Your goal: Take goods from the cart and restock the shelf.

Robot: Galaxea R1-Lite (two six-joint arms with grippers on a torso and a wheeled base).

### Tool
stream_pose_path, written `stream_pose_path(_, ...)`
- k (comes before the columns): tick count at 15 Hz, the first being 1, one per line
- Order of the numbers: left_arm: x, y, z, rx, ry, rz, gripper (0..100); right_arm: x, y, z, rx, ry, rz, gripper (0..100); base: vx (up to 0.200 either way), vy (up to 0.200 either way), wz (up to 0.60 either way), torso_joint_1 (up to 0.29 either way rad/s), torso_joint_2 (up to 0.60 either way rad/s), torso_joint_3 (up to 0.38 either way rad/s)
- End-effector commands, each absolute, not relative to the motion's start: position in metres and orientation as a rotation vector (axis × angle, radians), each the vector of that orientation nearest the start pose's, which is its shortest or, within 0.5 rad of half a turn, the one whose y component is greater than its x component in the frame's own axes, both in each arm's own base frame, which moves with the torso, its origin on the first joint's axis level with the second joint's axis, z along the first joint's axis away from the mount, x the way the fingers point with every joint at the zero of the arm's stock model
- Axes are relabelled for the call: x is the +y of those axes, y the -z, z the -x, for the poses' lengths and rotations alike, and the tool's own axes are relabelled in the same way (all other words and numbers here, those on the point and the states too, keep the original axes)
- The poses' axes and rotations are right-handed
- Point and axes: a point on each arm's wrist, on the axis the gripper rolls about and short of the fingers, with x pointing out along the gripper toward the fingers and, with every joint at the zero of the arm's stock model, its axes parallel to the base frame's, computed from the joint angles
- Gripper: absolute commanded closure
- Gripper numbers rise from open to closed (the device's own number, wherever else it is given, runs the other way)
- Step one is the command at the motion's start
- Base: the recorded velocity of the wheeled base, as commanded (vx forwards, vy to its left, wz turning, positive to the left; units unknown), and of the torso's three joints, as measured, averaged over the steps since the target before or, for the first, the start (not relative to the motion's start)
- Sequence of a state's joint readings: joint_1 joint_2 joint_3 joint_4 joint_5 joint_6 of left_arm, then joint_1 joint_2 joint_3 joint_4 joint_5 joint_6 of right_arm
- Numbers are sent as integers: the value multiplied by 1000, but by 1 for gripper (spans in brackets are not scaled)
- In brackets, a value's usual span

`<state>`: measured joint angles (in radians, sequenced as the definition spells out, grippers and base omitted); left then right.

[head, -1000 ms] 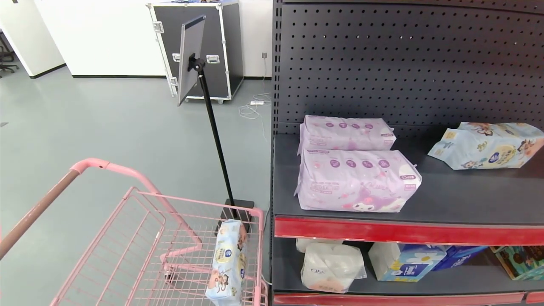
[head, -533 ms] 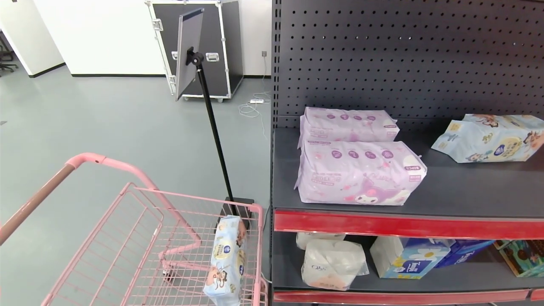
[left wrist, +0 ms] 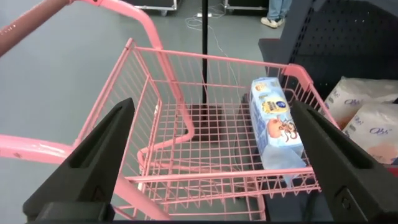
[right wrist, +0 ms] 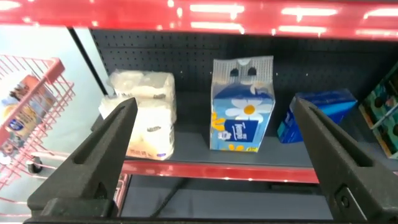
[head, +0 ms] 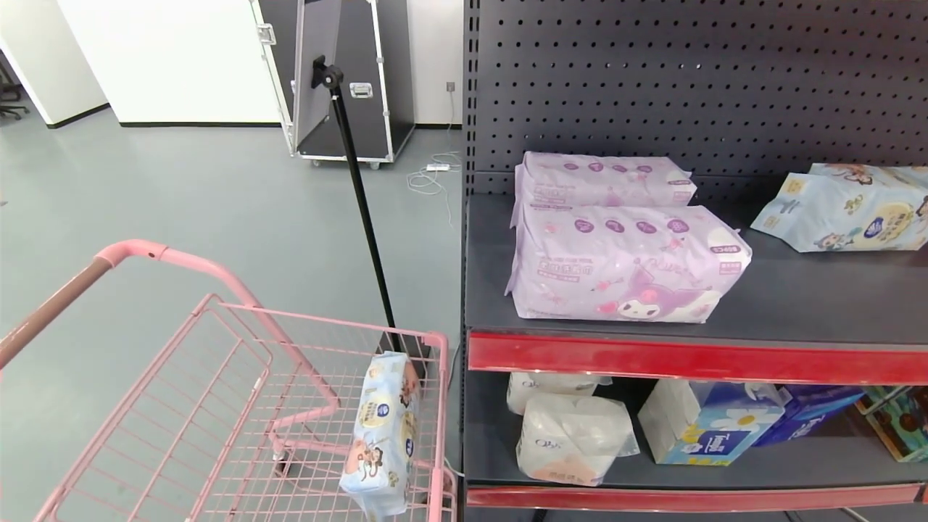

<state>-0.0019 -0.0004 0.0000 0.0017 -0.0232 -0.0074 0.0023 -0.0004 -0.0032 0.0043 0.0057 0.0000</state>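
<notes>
Pink wire cart sits at 7 o'clock in head view, w/ one light-blue pack standing on edge inside, against the cart wall nearest the shelf. Shelf takes the 3 o'clock side: grey pegboard back, red front strip. On the top board are two purple packs, front purple pack touching rear purple pack at approx 1 o'clock. A second blue pack lies well apart at 2 o'clock. Lower board at 5 o'clock holds white roll packs, blue flower pack just beside, then dark blue pack. Black stand w/ a panel rises at 11 o'clock behind the cart. Flight case stands near the far wall.

Left wrist view: L claw hangs above cart, jaws spread wide, nothing btw them. Light-blue pack is upright on the basket floor at the shelf-side wall, apart from both fingers. White roll packs show past the cart, on the shelf.

Right wrist view: R claw is spread wide too, empty, facing the lower board. Btw its fingers sit white roll packs, blue flower pack and dark blue pack, in a row, none touched. Red front strip runs over them. Cart w/ light-blue pack shows beside the shelf end.
</notes>
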Motion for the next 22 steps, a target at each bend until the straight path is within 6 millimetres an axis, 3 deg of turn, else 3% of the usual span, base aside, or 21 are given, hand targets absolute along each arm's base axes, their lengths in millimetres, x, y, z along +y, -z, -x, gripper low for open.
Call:
stream_pose_path(1, 0, -75, 23, 2, 25, 8, 0, 0, -76, 23, 2, -9, 0, 0, 0, 0, 0, -178, 500, 310)
stream_pose_path(14, 0, -75, 23, 2, 25, 9, 0, 0, -76, 23, 2, -9, 0, 0, 0, 0, 0, -151, 525, 371)
stream_pose_path(20, -1, -76, 23, 0, 26, -3, 0, 0, -76, 23, 2, -9, 0, 0, 0, 0, 0, -22, 103, 86)
stream_pose_path(21, -1, -81, 24, -23, 32, 1, 0, 0, -76, 23, 2, -9, 0, 0, 0, 0, 0, 0, 0, 0)
stream_pose_path(22, 0, -137, 22, -49, 46, 55, 0, 0, -76, 23, 2, -9, 0, 0, 0, 0, 0, 0, 0, 0)
